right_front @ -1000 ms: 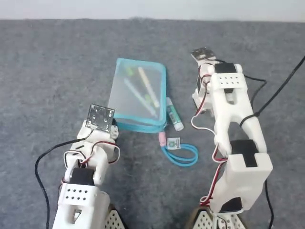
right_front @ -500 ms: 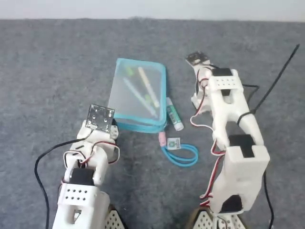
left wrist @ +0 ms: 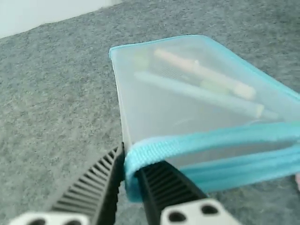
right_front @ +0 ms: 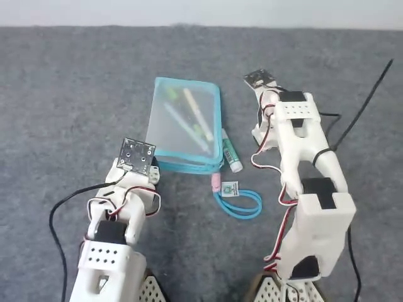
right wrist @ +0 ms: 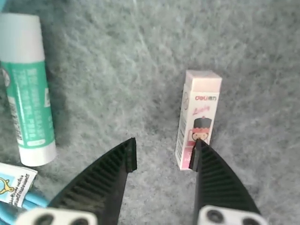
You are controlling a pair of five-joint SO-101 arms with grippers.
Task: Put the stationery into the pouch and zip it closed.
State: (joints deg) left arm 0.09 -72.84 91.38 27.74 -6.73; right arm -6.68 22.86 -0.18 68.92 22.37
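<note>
The translucent pouch point(right_front: 186, 126) with teal edging lies flat, with pens point(right_front: 196, 113) inside it. My left gripper point(left wrist: 131, 165) is shut on the teal edge at the pouch's point(left wrist: 197, 103) near corner. A green-and-white glue stick point(right_front: 230, 151) lies beside the pouch's right edge. In the right wrist view a pink-and-white eraser box point(right wrist: 198, 119) lies on the carpet. My right gripper point(right wrist: 164, 147) stands open just over it, one fingertip at the box's end. The glue stick point(right wrist: 26, 89) lies off to the side, apart from the fingers.
A teal strap loop point(right_front: 240, 205) with a pink zipper pull point(right_front: 215, 184) and a small tag point(right_front: 229, 188) trails from the pouch's near right corner. The right arm point(right_front: 302, 145) stretches over the carpet to the right of the glue stick. Black cables point(right_front: 359, 119) run at the right.
The right arm has swung slightly left, toward the pouch side. The left arm has shifted a little right while still holding the pouch edge.
</note>
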